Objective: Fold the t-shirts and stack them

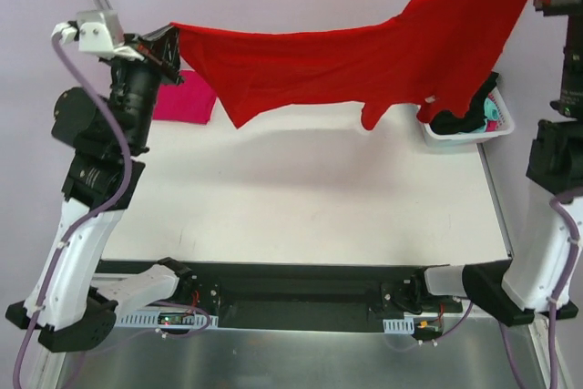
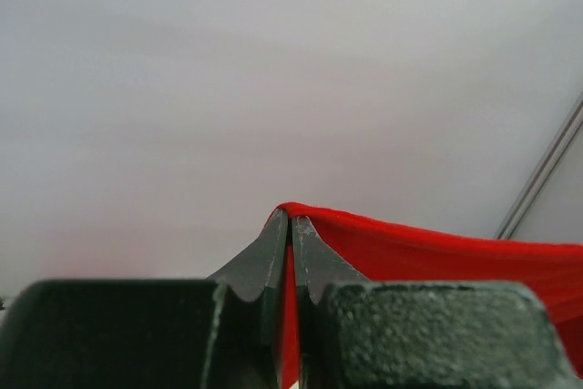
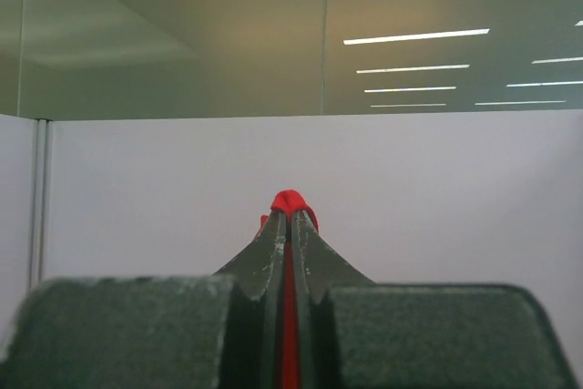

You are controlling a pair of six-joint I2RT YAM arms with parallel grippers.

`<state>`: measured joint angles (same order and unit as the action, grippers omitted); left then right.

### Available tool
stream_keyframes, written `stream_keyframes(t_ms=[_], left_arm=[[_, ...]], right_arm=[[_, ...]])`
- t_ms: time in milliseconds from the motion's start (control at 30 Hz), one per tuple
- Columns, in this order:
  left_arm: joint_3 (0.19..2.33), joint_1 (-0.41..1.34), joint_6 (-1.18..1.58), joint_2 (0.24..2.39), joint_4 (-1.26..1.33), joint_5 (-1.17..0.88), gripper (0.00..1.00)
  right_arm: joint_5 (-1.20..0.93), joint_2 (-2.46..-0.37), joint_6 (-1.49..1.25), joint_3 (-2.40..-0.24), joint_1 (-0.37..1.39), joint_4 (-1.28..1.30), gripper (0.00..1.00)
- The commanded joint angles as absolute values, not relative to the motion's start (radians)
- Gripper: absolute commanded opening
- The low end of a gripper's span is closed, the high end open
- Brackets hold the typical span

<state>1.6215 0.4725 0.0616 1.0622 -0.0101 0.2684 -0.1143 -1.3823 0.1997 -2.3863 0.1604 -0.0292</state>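
A large bright red t-shirt (image 1: pixel 346 52) hangs stretched in the air above the table, its lower edge sagging in folds. My left gripper (image 1: pixel 168 47) is raised at the back left and is shut on the shirt's left corner. In the left wrist view the red cloth (image 2: pixel 437 252) runs off to the right from the pinched jaws of the left gripper (image 2: pixel 290 218). My right gripper (image 3: pixel 291 216) is shut on a bunched tip of the red t-shirt (image 3: pixel 290 199); that end rises out of the top right of the top view. A magenta-pink t-shirt (image 1: pixel 187 97) lies on the table behind the left arm.
A white basket (image 1: pixel 499 130) stands at the table's back right corner, holding black (image 1: pixel 455 123) and teal-patterned (image 1: pixel 492 114) garments partly behind the red cloth. The white table (image 1: pixel 301 198) spreads below the hanging shirt. The right arm (image 1: pixel 556 161) stands tall along the right edge.
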Motion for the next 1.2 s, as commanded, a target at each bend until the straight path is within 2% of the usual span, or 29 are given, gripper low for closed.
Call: stream_keyframes(t_ms=[0,200,433,567,767,967,1033,1167], left_arm=[[1.537,0.483,0.11,0.931,0.058,0.232,0.0],[1.447,0.483,0.149,0.802,0.058,0.18,0.0],[1.543,0.483,0.186,0.781,0.005,0.153,0.0],[1.627,0.483,0.184,0.851,-0.044,0.153,0.0],[1.666,0.483,0.164,0.934,-0.052,0.182,0.0],[1.53,0.482,0.161,0.991,-0.005,0.268,0.0],[1.438,0.477,0.143,1.005,0.114,0.275,0.0],[1.4,0.413,0.161,1.135,0.271,0.287,0.0]], right_arm=[[-0.136,-1.246,0.146,-2.274,0.156,-0.106,0.01],[-0.149,-1.126,0.101,-2.174,0.156,-0.071,0.01],[-0.141,-1.153,0.066,-2.276,0.156,-0.005,0.01],[-0.137,-1.219,0.06,-2.388,0.156,0.067,0.01],[-0.121,-1.261,0.08,-2.31,0.156,0.083,0.01],[-0.12,-1.27,0.113,-2.073,0.155,0.032,0.01],[-0.112,-1.296,0.144,-2.022,0.153,0.005,0.01],[-0.115,-1.422,0.19,-2.117,0.153,0.005,0.01]])
